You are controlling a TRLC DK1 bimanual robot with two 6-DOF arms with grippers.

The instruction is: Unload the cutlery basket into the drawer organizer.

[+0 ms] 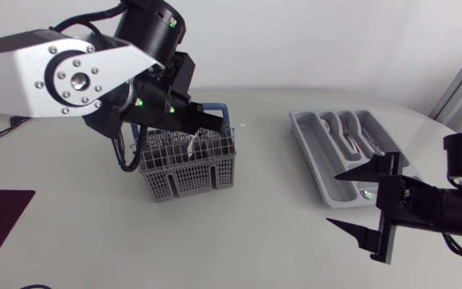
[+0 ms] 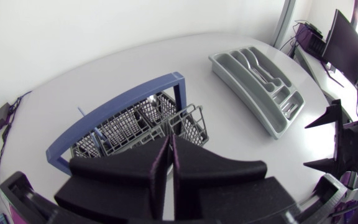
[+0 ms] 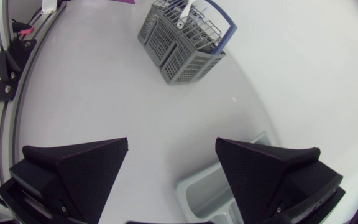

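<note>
Item 1. Basket [image 1: 184,172]: one, grey plastic, box-shaped, with open mesh walls and inner dividers. One blue hoop handle [image 2: 114,106] arches over it. It stands on the table [image 1: 263,233], directly under and just ahead of the left gripper [image 2: 171,142], and well to the left of the right gripper [image 3: 171,142].

Item 2. Utensil [image 3: 184,12]: one pale, slim piece held in the left fingers, hanging down over the basket. What kind it is cannot be told.

Item 3. Organizer [image 1: 305,148]: one, grey moulded plastic, smooth, with long contoured compartments. Shiny spoon-like pieces lie inside; their number is unclear. One corner of it sits beneath the gap of the right gripper.

Item 4. Grippers: two, matte black, with wedge-shaped fingers. The left jaws are clenched to a thin slit with the utensil held between them. The right jaws are released, spread wide, and hold nothing.
</note>
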